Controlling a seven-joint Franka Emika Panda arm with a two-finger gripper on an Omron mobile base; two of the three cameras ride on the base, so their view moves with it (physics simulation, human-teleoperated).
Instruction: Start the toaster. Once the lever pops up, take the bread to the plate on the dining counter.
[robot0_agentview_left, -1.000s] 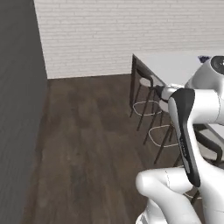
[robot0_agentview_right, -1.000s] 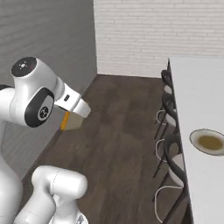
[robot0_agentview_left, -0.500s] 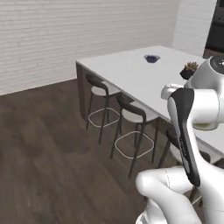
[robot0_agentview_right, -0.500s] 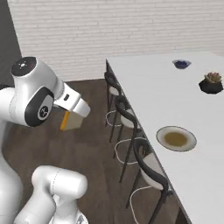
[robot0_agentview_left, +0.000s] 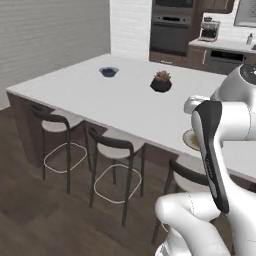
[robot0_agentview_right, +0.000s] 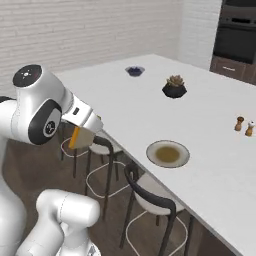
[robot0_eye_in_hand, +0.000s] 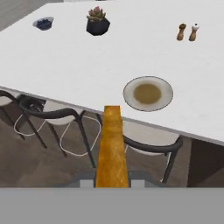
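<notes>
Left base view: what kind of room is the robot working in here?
A home kitchen with a dining area, apparently: a large white dining counter lined with dark chairs, and a built-in wall oven behind.

This is a home kitchen with an eating area. A very large white dining counter fills the middle of the room, with dark round-backed chairs tucked along its near edge. On the counter stand a beige plate, a small potted succulent, a dark little bowl at the far end, and a salt and pepper pair to the right. Beyond the counter, built-in black wall ovens sit in dark wood cabinetry, beside a worktop with a coffee maker. The floor is dark wood planking, and the far wall is whitewashed brick.
</notes>
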